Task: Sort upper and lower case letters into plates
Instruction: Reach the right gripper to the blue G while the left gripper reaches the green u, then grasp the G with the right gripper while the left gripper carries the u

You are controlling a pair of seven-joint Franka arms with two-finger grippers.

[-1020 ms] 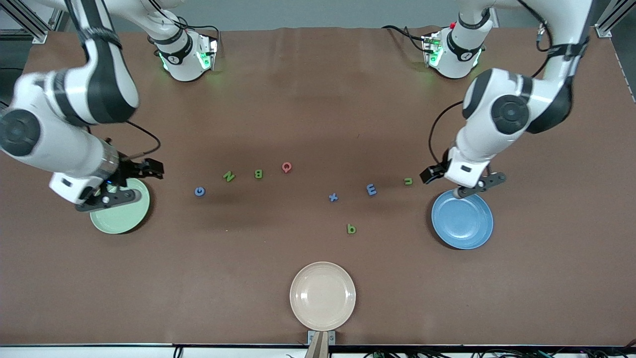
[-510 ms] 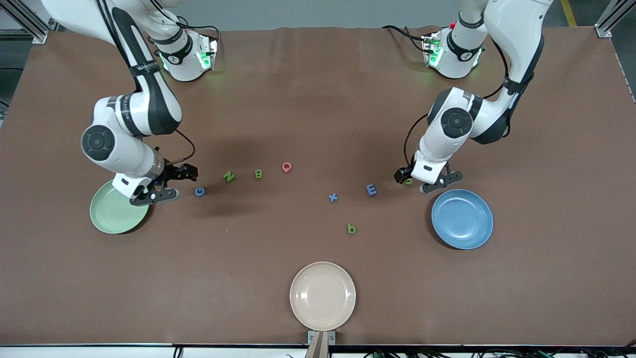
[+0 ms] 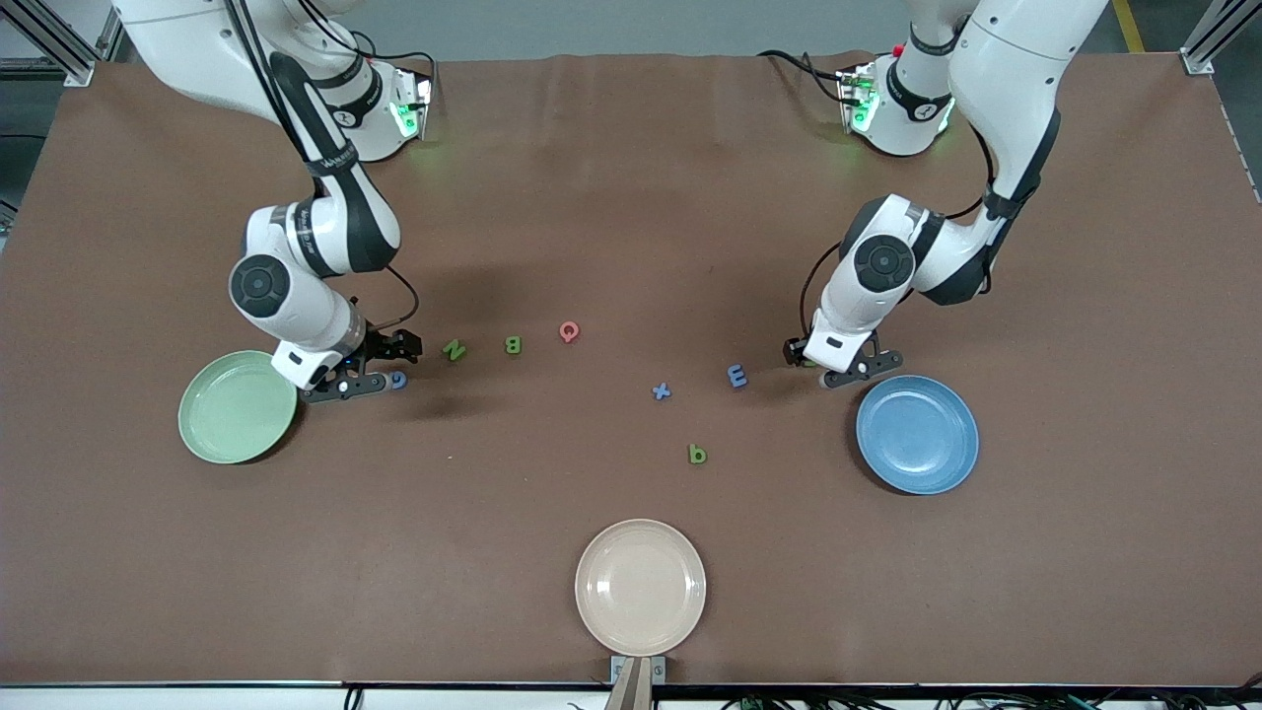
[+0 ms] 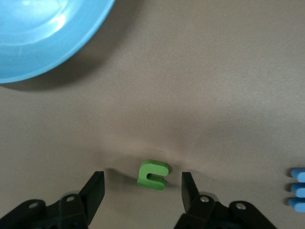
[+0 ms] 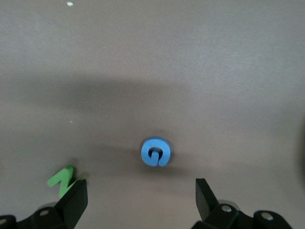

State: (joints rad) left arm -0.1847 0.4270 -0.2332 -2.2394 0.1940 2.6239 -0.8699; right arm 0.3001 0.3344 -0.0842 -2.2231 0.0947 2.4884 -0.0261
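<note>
Plates first, since they are the biggest things on the table: the blue plate [image 3: 917,434] sits just beside the left gripper [image 3: 826,363], toward the camera from it, and the green plate [image 3: 237,406] lies close by the right gripper [image 3: 380,363]. Both are bare. A cream plate [image 3: 640,587] sits alone at the table's near edge, well apart from both grippers.

Both arms are down low at the table. The left gripper has its fingers [image 4: 95,188] spread either side of the green u [image 4: 153,173], not touching it. The right gripper stands spread wide, with the blue G [image 5: 156,151] just ahead of the gap between its fingers [image 5: 76,198] and the green N [image 5: 62,180] right against one fingertip.

Away from the right gripper, toward the table's middle, lie the green B [image 3: 513,344] and the pink Q [image 3: 569,331]. The blue m [image 3: 736,375] is near the left gripper, with the blue x [image 3: 662,391] and green b [image 3: 697,454] farther out.

No letter is sorted yet, so I take this as the first pick on each side. Next the left gripper should pinch the u squarely, lift, and carry it over the blue plate. The right one needs to settle around the G without nudging the N.
</note>
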